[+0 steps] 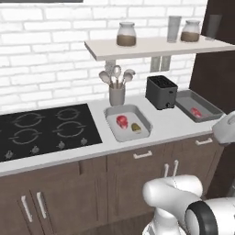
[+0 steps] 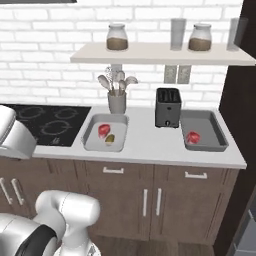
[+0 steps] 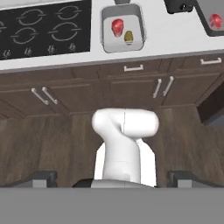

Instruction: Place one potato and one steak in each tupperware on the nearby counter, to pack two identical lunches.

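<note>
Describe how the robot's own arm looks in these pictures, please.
The glossy white rounded arm is made of thick tube-like segments with smooth curved elbows. A dark black ring joint sits between white shells, with another seen from the other side. No cables are visible.

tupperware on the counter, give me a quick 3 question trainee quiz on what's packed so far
1. True or false: the light tray holds both a steak and a potato.
2. What lies in the dark tray right of the toaster? A) a potato alone B) a steak alone C) nothing
3. Fill in: to match the two lunches, the dark tray lacks a ____.

Key: 1 true; 2 B, the one red steak; 3 potato.
</note>
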You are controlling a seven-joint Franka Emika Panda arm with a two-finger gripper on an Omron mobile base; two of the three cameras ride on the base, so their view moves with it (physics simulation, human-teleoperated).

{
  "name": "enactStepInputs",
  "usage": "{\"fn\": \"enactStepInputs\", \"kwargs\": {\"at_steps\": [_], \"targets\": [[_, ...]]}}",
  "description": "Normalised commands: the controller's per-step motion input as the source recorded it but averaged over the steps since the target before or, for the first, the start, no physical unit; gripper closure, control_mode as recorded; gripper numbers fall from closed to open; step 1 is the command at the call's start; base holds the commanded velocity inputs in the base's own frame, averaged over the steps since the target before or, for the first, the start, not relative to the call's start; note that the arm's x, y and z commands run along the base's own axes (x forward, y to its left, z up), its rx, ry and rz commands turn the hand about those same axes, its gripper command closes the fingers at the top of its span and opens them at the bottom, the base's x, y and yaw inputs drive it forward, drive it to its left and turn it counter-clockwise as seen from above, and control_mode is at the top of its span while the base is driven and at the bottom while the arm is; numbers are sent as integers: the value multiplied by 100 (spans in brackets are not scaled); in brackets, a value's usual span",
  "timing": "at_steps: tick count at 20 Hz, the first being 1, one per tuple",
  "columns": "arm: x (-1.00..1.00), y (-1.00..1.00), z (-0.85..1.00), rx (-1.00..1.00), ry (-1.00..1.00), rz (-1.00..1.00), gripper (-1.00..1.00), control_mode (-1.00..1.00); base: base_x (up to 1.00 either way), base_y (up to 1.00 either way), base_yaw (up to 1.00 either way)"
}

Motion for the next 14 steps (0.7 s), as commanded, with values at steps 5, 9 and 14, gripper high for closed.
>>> {"fn": "enactStepInputs", "kwargs": {"at_steps": [5,9,14], "targets": [[0,0,0,0,0,0,-100,100,-68,0,25],[0,0,0,0,0,0,-100,100,-69,0,26],[0,0,0,0,0,0,-100,100,-64,0,31]]}}
